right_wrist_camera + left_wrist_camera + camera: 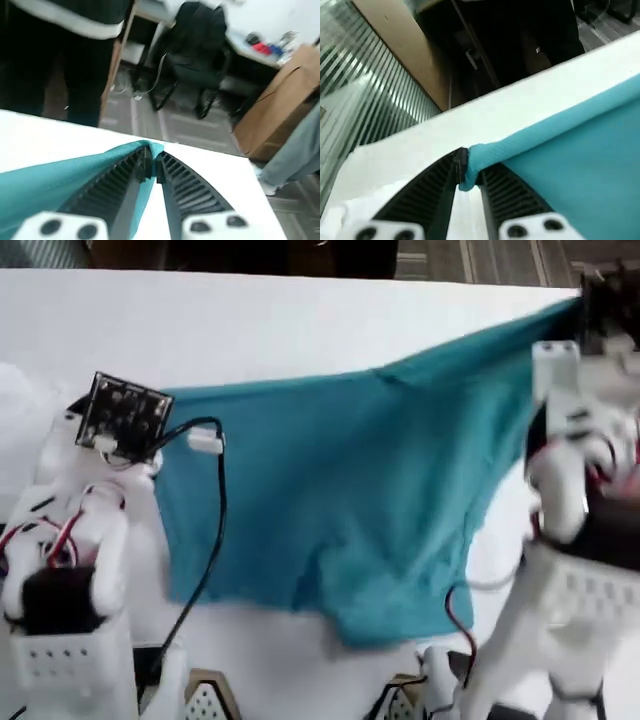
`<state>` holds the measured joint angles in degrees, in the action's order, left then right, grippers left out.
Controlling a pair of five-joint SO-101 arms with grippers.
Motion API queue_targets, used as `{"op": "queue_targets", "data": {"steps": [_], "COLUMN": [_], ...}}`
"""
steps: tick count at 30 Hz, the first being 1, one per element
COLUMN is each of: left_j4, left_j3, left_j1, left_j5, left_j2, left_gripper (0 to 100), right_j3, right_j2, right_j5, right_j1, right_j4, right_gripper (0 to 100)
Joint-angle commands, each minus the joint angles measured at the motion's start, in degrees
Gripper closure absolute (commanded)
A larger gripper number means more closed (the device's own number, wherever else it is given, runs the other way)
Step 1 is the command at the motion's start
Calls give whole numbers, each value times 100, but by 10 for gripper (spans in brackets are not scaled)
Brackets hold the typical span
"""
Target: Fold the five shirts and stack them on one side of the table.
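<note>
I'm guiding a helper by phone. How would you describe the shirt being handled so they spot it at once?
Start at the white table: stretched across it is a teal shirt, pinched at one end by the left end effector and at the other by the right end effector. Its colour stands out from all that white, and a black cable crosses it.

An office-like workroom: a black swivel chair (197, 55), a cardboard box (280, 110) and a striped glass partition (365, 90).
</note>
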<state>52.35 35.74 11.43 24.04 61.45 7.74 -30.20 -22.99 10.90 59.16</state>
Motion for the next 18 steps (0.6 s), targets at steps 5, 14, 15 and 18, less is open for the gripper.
{"op": "queue_targets", "data": {"steps": [5,14,15,18], "left_j4": [-844,-281,-229,62], "left_j3": [-576,-2905,-3152,-4048], "left_j1": [70,62,62,62], "left_j5": [-44,-35,-35,-44], "left_j2": [-1653,-4615,-4888,-5618], "left_gripper": [974,974,974,974], "right_j3": [9,18,53,475], "right_j2": [1341,2281,2378,2703], "right_j5": [-53,-53,-53,-53], "right_j1": [-57,-180,-198,-268], "right_j4": [-1147,-1411,-1455,-1622], "right_gripper": [981,981,981,981]}}
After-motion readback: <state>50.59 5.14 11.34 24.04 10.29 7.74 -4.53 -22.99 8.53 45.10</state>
